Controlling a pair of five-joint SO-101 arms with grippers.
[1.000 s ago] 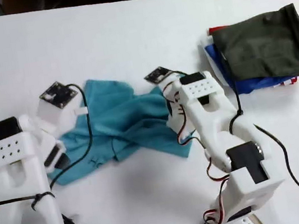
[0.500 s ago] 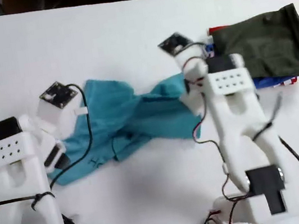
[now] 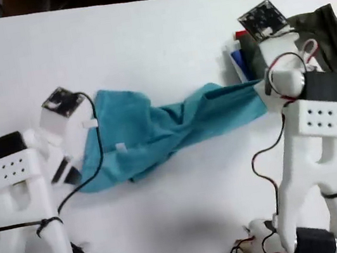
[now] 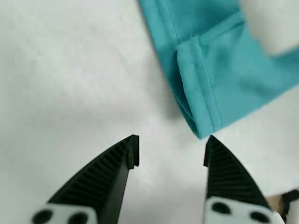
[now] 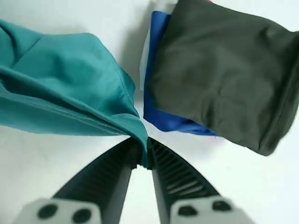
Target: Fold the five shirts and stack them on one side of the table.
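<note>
Over the last second the right arm has swung from the middle of the white table (image 3: 141, 34) out toward its own side, dragging one end of the crumpled teal cotton shirt (image 3: 156, 131) with it; the cloth, bunched before, now lies drawn into a long twisted band across the table; the left arm has barely shifted.

The right gripper (image 5: 140, 156) is clamped on a hemmed edge of the teal shirt, its jaws pressed together with the fabric pinched between them, just beside the stack of folded shirts; that stack sits at the far right of the table, a dark olive folded shirt (image 5: 219, 70) on top and a bright blue folded shirt (image 5: 161, 112) under it. The left gripper (image 4: 170, 151) hangs with its jaws spread and nothing between them, over bare table, the shirt's other hemmed corner just beside one fingertip.

The step in hand looks like spreading the shirt flat before folding; to do it well, the left gripper should probably close on that near corner, taking the hem itself and not a loose ply; the two arms could then pull gently apart to take out the twist in the middle; the right arm should likely hold short of the stack, since the taut cloth could drag the folded shirts askew.
</note>
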